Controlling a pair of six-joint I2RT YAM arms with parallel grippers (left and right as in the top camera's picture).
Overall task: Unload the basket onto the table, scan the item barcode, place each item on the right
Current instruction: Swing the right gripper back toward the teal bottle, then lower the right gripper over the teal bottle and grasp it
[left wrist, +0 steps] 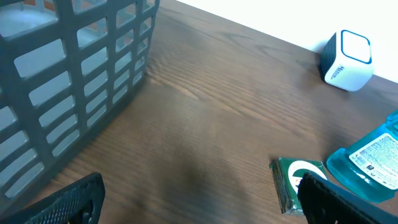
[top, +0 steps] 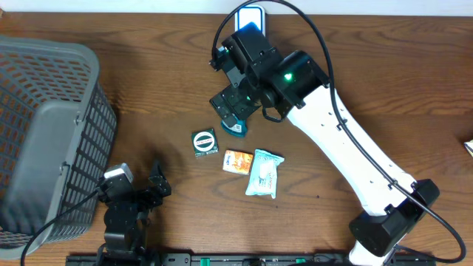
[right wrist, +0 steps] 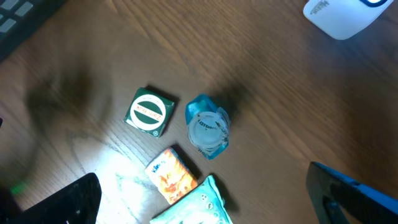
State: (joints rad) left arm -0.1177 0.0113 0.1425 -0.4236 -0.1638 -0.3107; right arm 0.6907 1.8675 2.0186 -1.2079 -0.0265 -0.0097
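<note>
**Overhead view.** The right tool (top: pixel 233 109) hangs released, its fingers spread and empty, over a blue bottle (top: pixel 236 128) at the centre of the surface (top: pixel 384 59). Below the bottle lie a green box (top: pixel 205 142), an orange packet (top: pixel 237 160) and a wipes pack (top: pixel 264 173). The barcode scanner (top: pixel 251 16), white, stands at the top edge, apart from the bottle. The left tool (top: pixel 155 185), likewise released and empty, rests at lower left beside the grey basket (top: pixel 96 140).
</note>
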